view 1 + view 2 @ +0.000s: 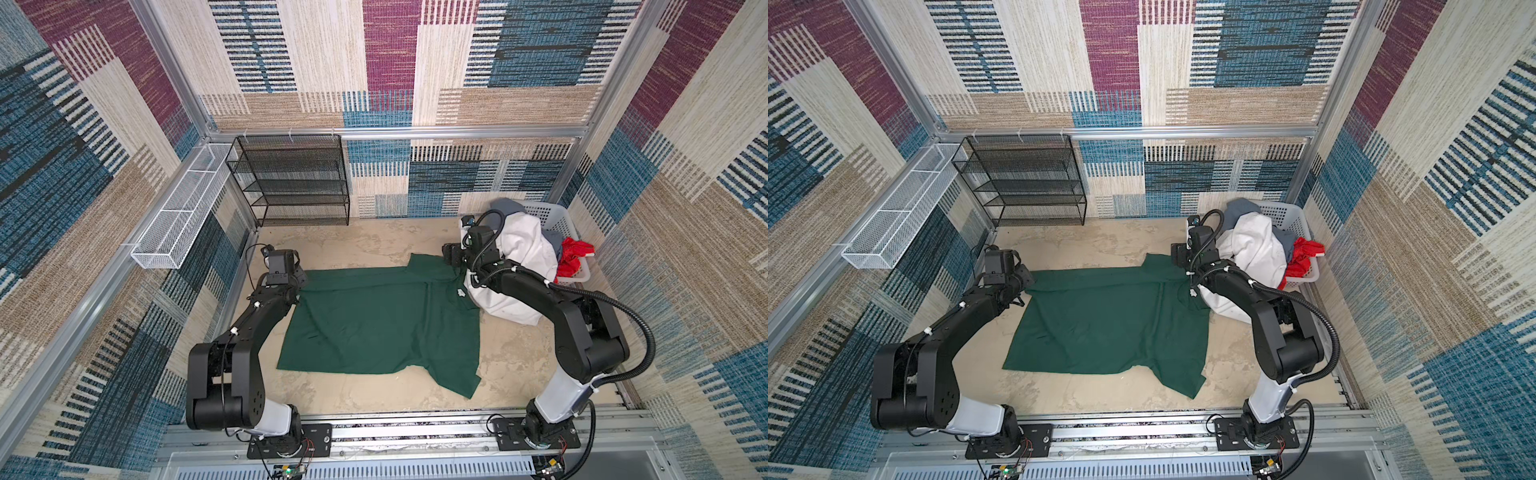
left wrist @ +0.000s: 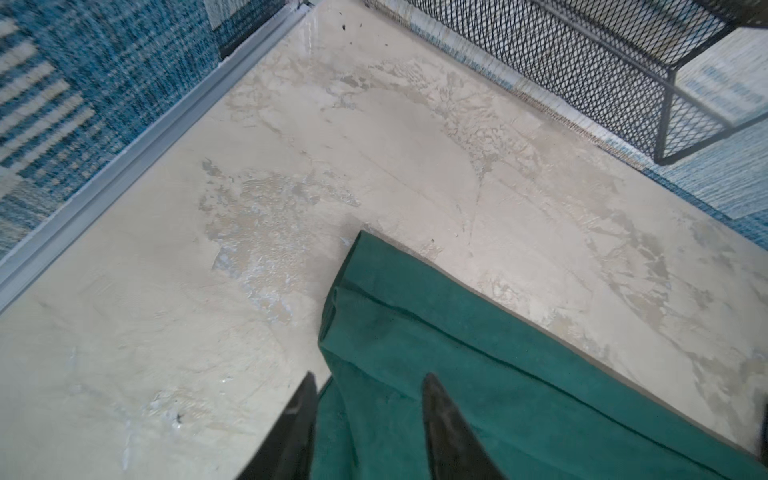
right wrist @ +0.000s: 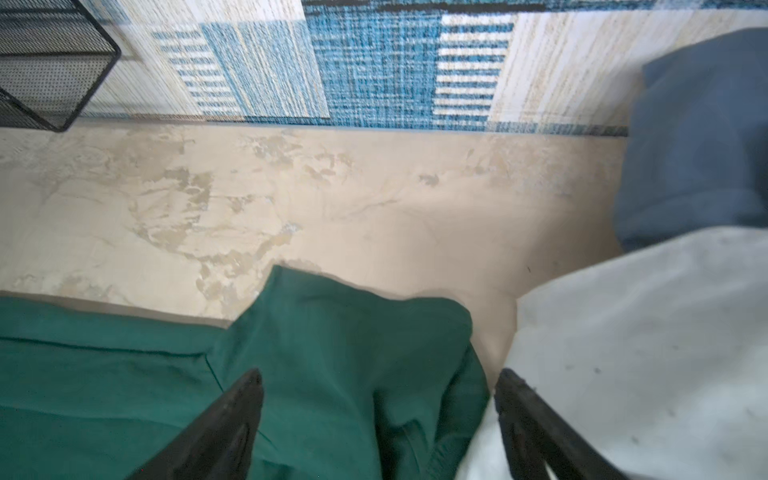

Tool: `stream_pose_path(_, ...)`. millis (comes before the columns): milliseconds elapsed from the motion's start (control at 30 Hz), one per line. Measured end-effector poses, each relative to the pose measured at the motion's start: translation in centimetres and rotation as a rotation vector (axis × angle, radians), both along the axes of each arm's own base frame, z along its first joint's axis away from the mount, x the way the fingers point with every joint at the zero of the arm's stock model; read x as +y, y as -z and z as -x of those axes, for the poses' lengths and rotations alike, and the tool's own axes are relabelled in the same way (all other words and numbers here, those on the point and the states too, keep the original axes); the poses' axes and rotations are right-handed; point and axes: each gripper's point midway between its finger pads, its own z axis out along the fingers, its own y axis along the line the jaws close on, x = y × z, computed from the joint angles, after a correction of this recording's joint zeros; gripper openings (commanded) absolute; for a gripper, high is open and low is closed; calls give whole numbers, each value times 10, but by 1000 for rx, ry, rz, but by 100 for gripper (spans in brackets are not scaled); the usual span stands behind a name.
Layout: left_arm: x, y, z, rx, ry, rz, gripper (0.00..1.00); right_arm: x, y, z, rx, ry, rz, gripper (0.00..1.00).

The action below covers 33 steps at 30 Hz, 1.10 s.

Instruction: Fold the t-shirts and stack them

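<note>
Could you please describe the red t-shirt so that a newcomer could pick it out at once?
Look to the far right corner of the table, where a pale perforated basket overflows with cloth. The red t-shirt lies at the basket's near end, just right of the big white t-shirt. It alone is bright red with white marks; its neighbours are plain white and a grey t-shirt.

**Robot lab test cell**

Aluminium framing (image 1: 395,133) boxes in a stone-look table (image 1: 365,241), with walls (image 1: 390,54) clad in patterned carpet. Two robot arms (image 1: 232,374) bolt to a rail (image 1: 415,430) at 6 o'clock. Staged props: a black mesh rack (image 1: 291,178) at 11 o'clock and a plastic basket (image 1: 552,216) of t-shirts (image 1: 523,245) at 2 o'clock.
</note>
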Motion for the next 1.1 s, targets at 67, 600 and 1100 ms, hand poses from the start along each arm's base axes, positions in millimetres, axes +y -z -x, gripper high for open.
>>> stream_pose_path(67,1,-1,5,-14,-3,-3,50,13,1,-12,27,-12,3,89)
stream_pose_path(600,-23,-9,9,-89,83,85,59,118,108,-65,322,-126,160,61)
stream_pose_path(1100,-22,-8,9,-82,77,73,59,109,128,-77,345,-76,236,5)
